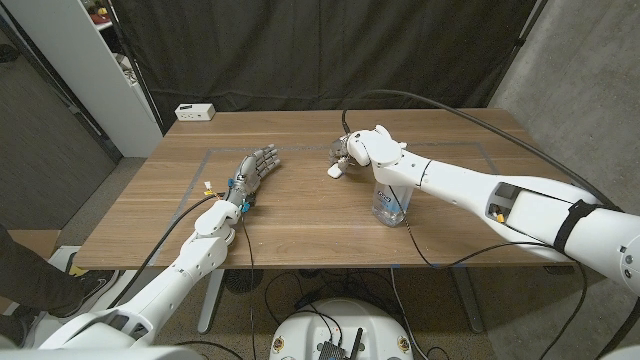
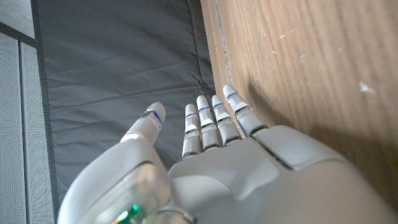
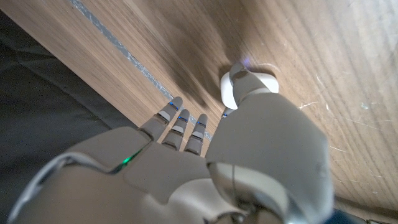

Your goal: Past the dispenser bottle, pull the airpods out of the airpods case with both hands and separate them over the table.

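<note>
Head view: the left hand (image 1: pixel 255 166) is held empty above the wooden table (image 1: pixel 300 240), fingers straight and apart, while the right hand (image 1: pixel 352 150) reaches past the clear dispenser bottle (image 1: pixel 391 201) to the white airpods case (image 1: pixel 336 170). Left wrist view shows that hand's fingers (image 2: pixel 214 118) extended, holding nothing. Right wrist view has the right hand's thumb (image 3: pixel 244 81) touching the case (image 3: pixel 264 83) on the table; whether it grips it, I cannot tell.

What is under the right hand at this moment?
The white airpods case lies on the table under the right hand, whose thumb reaches onto it. Most of the case is covered, so whether its lid is open cannot be seen.
</note>
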You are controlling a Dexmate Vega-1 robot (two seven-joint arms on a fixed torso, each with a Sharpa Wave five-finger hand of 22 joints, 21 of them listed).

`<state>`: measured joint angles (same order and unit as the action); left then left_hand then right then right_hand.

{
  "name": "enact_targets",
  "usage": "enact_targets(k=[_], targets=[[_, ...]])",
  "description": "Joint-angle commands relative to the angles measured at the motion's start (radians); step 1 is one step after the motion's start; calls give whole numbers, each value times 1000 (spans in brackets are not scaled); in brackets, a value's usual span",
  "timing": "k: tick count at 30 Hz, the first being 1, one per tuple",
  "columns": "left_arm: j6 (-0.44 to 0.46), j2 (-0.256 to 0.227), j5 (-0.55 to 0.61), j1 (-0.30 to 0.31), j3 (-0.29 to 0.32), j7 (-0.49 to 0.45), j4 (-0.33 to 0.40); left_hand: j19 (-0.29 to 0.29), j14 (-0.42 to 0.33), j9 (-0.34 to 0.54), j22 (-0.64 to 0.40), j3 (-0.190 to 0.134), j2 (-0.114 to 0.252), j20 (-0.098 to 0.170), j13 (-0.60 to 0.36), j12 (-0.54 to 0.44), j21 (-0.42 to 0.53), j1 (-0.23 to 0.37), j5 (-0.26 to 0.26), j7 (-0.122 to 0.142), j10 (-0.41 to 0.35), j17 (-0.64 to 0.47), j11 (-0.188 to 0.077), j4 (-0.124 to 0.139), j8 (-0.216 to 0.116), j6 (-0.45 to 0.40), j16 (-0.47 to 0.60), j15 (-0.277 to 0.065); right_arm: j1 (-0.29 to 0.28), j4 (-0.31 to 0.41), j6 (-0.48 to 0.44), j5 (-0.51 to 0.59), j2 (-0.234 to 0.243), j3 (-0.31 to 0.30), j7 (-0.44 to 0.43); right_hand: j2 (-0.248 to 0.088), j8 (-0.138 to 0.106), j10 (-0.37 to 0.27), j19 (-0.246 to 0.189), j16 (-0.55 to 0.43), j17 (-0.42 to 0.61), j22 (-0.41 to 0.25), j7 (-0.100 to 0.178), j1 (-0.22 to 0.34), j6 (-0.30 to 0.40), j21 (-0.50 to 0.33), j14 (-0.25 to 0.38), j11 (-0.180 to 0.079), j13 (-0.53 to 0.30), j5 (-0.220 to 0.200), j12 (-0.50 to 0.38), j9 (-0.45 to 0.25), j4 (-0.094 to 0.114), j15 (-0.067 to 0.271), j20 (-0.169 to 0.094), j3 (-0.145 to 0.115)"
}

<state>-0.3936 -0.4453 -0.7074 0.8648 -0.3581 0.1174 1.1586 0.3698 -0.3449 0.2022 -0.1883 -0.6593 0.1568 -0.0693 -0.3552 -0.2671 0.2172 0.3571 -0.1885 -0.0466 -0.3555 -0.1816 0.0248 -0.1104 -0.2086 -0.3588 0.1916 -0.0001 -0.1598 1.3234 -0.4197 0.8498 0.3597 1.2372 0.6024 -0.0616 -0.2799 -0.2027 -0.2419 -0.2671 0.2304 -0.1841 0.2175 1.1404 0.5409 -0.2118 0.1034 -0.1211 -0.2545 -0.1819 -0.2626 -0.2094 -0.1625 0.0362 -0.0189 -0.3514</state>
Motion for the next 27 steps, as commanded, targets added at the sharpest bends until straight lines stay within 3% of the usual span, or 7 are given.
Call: enact_targets(k=[1, 7, 13, 27], targets=[[-2, 1, 3, -6, 3, -7, -8, -8, -8, 3, -3, -6, -6, -1, -4, -5, 3, 4, -5, -3, -6, 0, -2, 3, 0, -9, 0, 2, 10, -54, 28, -23, -21, 22, -2, -2, -22, -34, -6, -12, 8, -5, 2, 14, 56, -12, 16, -3, -8, -9, -16, -11, 4, 110, -10, 11], [3, 4, 2, -13, -1, 0, -18, -8, -8, 3, -3, -6, -6, -1, -5, -4, 3, 4, -5, -1, -5, 0, -1, 3, 0, -9, 0, 4, 23, -9, 52, -29, 8, 36, 60, -5, -17, -26, 11, -11, 12, -6, 4, 22, 56, -6, 5, -10, -11, -9, -12, -12, 4, 112, -10, 14], [-9, 16, 4, -37, -7, 25, -51, -8, -7, 3, -3, -6, -5, -1, -6, -4, 3, 4, -5, -2, -6, 0, -4, 3, 0, -10, 0, 4, 31, 0, 96, -24, 19, 49, 92, -32, 2, 10, 53, -5, 22, -6, 5, 53, 37, 5, -34, -19, -15, -8, 5, -9, 1, 117, -8, 8], [-1, 9, 5, -28, -4, 11, -34, -8, -6, 3, -3, -7, -5, 0, -9, -3, 3, 5, -5, -2, -6, 0, -4, 3, 1, -10, -1, 4, -30, 43, 199, -49, 73, -8, -24, -63, 25, 65, 72, -6, 34, -8, 5, 84, 10, 3, -58, -33, -20, -2, 28, -5, 2, 123, -13, 3]])
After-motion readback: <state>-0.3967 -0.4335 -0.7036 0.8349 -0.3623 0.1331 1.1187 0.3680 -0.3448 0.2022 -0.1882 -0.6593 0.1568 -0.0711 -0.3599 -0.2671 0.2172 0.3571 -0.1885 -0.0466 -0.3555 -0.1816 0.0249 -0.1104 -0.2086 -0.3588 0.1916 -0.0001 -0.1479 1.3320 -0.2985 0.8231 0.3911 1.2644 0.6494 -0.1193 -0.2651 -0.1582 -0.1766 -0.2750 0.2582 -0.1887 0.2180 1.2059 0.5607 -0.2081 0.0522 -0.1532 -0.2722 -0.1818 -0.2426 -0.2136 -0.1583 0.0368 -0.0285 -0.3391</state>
